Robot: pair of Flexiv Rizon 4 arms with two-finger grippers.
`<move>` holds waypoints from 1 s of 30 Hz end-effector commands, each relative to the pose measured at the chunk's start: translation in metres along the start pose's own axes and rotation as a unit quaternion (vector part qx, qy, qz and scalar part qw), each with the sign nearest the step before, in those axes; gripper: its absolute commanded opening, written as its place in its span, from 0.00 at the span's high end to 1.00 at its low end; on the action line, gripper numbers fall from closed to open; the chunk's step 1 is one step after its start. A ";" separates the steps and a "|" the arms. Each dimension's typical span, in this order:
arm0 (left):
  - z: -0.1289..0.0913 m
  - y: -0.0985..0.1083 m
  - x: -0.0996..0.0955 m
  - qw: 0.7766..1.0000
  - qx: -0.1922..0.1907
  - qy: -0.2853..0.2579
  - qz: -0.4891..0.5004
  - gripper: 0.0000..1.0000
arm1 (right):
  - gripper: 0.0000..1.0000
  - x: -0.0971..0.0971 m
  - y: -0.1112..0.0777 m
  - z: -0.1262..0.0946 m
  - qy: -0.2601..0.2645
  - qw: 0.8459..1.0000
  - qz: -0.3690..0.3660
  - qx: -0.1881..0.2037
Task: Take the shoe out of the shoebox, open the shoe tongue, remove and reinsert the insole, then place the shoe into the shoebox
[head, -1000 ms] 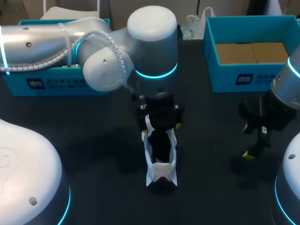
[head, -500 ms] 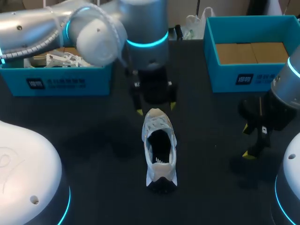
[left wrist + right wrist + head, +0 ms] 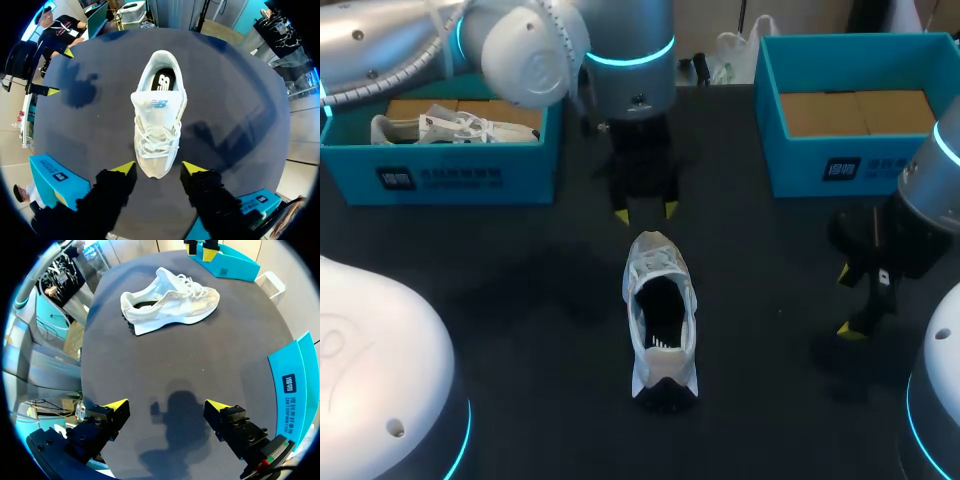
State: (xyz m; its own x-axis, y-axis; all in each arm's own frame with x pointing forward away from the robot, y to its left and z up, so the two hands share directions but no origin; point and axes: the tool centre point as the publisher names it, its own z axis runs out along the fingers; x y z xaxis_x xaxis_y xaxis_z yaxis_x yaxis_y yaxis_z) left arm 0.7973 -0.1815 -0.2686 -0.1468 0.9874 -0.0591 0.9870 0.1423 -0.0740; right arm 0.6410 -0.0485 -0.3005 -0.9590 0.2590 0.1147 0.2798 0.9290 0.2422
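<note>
The sneaker (image 3: 656,268) is coloured white, its insole (image 3: 660,305) black; the tabletop (image 3: 520,320) is coloured black, the shoeboxes (image 3: 450,178) teal.

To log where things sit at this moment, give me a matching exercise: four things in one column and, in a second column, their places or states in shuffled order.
Things:
1. white shoe
2. left shoebox
3. right shoebox
4. left arm's jaws

Places or states:
a. holds only brown cardboard
b. open, near the shoe's toe, gripping nothing
c. upright on the table
d. holds another shoe

Pairs: 1-c; 2-d; 3-a; 4-b
</note>
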 end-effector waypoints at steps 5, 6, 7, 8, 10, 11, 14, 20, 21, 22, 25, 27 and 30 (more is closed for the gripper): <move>0.000 0.007 -0.004 1.000 0.004 0.009 0.003 0.70 | 0.00 0.001 0.000 0.000 -0.002 1.000 0.001 0.000; 0.000 0.006 -0.003 1.000 0.004 0.008 0.003 0.70 | 0.00 0.001 0.000 0.000 -0.002 1.000 0.001 0.000; 0.000 0.006 -0.003 1.000 0.004 0.008 0.003 0.71 | 0.00 0.001 0.000 0.000 -0.002 1.000 0.001 0.000; 0.000 0.006 -0.003 1.000 0.007 0.008 0.003 0.71 | 0.00 0.001 0.000 0.000 -0.002 1.000 0.001 0.000; 0.002 0.004 -0.003 1.000 0.009 0.008 0.004 0.71 | 0.00 0.001 0.000 0.000 -0.002 1.000 0.001 0.000; 0.004 0.002 -0.002 1.000 0.014 0.007 0.006 0.69 | 0.00 0.001 0.000 0.000 -0.002 1.000 0.001 0.000; 0.010 -0.008 -0.002 1.000 0.026 0.008 0.012 0.69 | 0.00 0.001 0.000 0.000 -0.002 1.000 0.001 0.000; 0.026 -0.028 -0.002 0.999 0.039 0.014 0.024 0.70 | 0.00 0.001 0.000 0.000 -0.002 1.000 0.001 0.000; 0.029 -0.031 -0.002 0.999 0.043 0.015 0.028 0.70 | 0.00 0.001 0.000 0.000 -0.002 1.000 0.001 0.000; 0.031 -0.035 -0.002 0.999 0.040 0.016 0.030 0.71 | 0.00 0.001 0.000 0.000 -0.002 1.000 0.001 0.000; 0.036 -0.045 0.000 0.998 0.048 0.015 0.036 0.71 | 0.00 0.001 0.000 0.000 -0.002 1.000 0.001 0.000; 0.039 -0.049 0.000 0.997 0.058 0.015 0.039 0.71 | 0.00 0.001 0.000 0.000 -0.002 1.000 0.001 0.000; 0.045 -0.058 0.003 0.997 0.070 0.013 0.041 0.73 | 0.00 0.001 0.000 0.000 -0.002 1.000 0.001 0.000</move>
State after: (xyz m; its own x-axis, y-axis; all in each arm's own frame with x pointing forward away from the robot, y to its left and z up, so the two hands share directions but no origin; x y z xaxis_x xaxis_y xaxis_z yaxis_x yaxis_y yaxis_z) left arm 0.7400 -0.1925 -0.3024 -0.0630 0.9975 -0.0317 0.9781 0.0554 -0.2008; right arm 0.6410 -0.0486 -0.3005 -0.9590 0.2591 0.1146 0.2800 0.9290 0.2422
